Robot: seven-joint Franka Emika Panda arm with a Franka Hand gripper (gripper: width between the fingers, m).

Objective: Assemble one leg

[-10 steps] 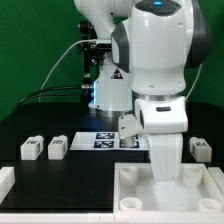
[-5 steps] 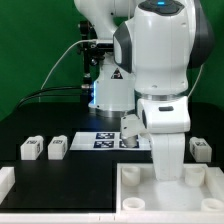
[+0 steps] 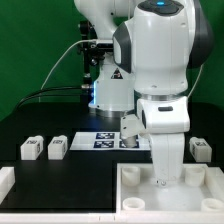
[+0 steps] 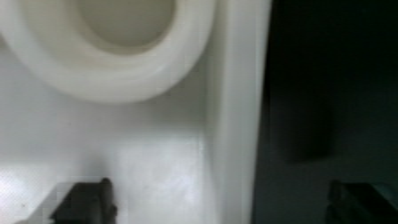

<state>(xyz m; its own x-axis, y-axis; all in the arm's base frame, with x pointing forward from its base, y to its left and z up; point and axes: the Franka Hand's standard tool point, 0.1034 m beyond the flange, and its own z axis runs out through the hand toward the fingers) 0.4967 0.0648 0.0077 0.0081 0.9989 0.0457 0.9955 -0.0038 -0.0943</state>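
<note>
Three small white legs with tags lie on the black table in the exterior view: two at its left [image 3: 31, 149] [image 3: 57, 148] and one at its right [image 3: 200, 150]. The large white tray-like piece [image 3: 135, 192] lies at the front. My gripper [image 3: 168, 182] reaches down into it near its back edge. In the wrist view my gripper [image 4: 222, 203] is open and empty. Its dark fingertips [image 4: 80, 203] stand wide apart over the tray's rim [image 4: 169, 150], next to a round corner socket [image 4: 107, 45].
The marker board [image 3: 100, 140] lies on the table behind the tray, beside the arm. The robot's base and cables stand behind it before a green backdrop. A white raised edge [image 3: 5, 180] shows at the exterior view's lower left.
My arm has stayed in place over the tray. The legs have not moved.
</note>
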